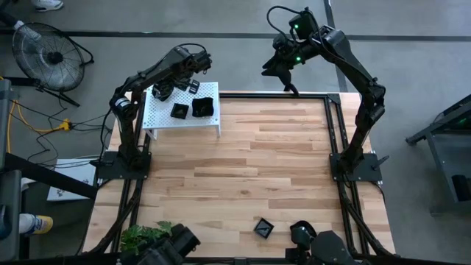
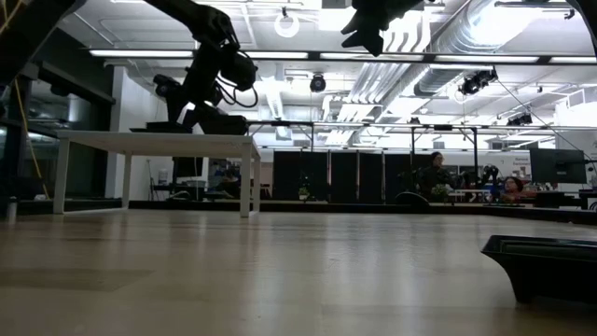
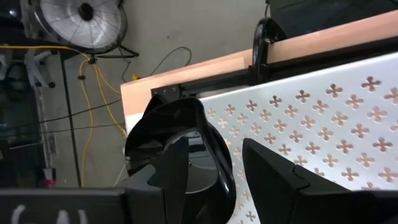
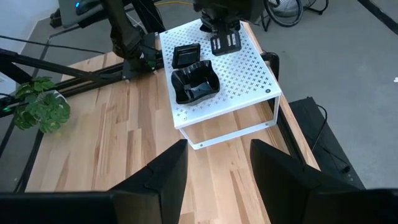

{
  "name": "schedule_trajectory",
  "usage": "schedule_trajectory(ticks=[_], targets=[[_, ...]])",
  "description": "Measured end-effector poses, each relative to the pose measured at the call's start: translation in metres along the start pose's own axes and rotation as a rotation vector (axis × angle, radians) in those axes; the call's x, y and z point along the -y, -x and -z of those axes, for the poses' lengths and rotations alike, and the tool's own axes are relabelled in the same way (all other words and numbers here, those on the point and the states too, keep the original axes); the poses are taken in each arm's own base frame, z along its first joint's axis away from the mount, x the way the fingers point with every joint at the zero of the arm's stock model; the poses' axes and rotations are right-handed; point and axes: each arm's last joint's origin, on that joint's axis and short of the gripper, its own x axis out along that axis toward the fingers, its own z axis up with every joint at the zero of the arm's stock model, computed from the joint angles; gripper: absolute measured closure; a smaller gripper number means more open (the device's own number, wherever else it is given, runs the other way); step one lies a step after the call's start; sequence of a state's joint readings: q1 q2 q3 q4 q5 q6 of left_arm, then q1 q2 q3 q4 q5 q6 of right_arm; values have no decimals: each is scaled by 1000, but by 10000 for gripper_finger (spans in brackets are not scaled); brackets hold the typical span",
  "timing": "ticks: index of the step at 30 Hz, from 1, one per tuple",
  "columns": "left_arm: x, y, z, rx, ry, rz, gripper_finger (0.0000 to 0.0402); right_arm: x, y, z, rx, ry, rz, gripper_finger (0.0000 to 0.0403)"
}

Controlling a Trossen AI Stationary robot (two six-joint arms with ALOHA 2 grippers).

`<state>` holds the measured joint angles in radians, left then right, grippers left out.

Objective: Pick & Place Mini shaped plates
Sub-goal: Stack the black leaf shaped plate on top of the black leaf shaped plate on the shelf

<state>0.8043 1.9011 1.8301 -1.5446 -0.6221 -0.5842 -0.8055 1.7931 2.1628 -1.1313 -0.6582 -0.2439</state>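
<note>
While the left gripper point(image 1: 163, 91) is still open around a plate point(image 3: 180, 155), the right gripper point(image 1: 285, 73) hovers.

This is a robotics lab set up in a large open-plan industrial hall. A butcher-block wooden table point(image 1: 243, 169) stands on bare grey concrete, framed by black metal rails that carry two dark robot arms. Beside the table's left far corner a floor fan point(image 1: 45, 53) stands among yellow cables point(image 1: 37, 121) trailing over the concrete. Beyond the table's far edge, the low view shows a high ceiling with exposed silver ducts point(image 2: 485, 37), strip lights and hung cameras, dark partition panels point(image 2: 345, 177), and people seated at desks with monitors point(image 2: 557, 166).
</note>
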Motion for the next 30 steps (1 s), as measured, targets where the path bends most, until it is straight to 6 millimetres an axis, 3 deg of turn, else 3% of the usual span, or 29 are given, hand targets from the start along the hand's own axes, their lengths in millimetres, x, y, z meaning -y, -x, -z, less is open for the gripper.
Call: schedule_trajectory(ticks=[6,16,30], targets=[[0,0,0,1,4,-1,262,0,0,0,0,0,0,234],[0,0,0,0,1,1,324,0,0,0,0,0,0,234],[0,0,0,10,28,-14,327,0,0,0,-1,0,0,233]])
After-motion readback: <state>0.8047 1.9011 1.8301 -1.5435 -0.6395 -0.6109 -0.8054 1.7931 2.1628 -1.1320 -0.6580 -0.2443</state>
